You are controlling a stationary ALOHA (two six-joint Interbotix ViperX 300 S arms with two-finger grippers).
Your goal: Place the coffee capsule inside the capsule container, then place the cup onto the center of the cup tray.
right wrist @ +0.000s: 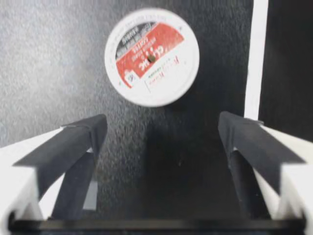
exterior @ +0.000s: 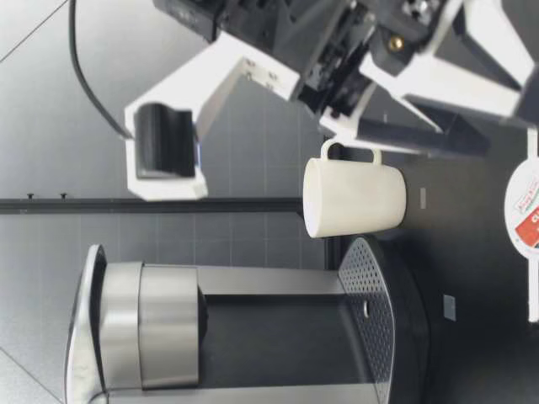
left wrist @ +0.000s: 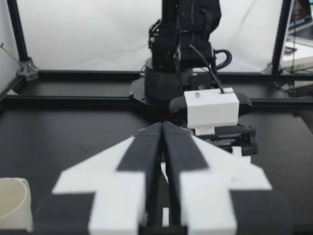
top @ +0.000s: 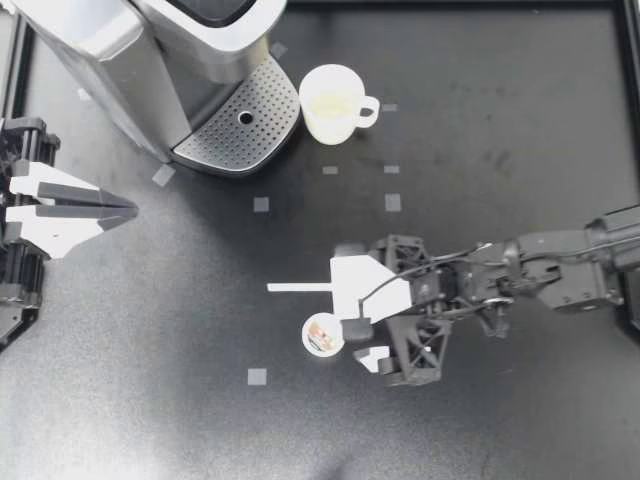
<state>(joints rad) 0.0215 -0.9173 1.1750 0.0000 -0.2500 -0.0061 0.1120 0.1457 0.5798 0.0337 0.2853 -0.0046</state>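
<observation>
- now, closest to the work: my right pincer [top: 322, 318] hangs over the table [top: 500, 100] pointing downward, its fingers [right wrist: 73, 142] spread wide and holding nothing. that wide gape looks like a set-up for straddling something round.
- the coffee capsule [top: 323, 335] sits on the table with its foil side up, just ahead of the pads in the right wrist view. it is not yet between them and neither one touches it. i judge the arm must go forward and down a little before it can close on the capsule's sides.
- farther off, the cup [top: 333, 103] stands upright on the table just beside the cup tray [top: 240, 125], its handle turned away from the machine. it is off the tray, so that half of the task is not yet done. whether its wall touches the tray's edge i cannot tell.
- the cup tray is the holed plate at the foot of the coffee machine [top: 150, 60], and nothing stands on it. the capsule container would be up in the machine's head, and i cannot see whether it is open.
- farthest, my left pincer [top: 130, 208] is held high above the table's edge with its fingers pressed together on nothing. it is well apart from everything, likely parked to leave room for the other arm.
</observation>
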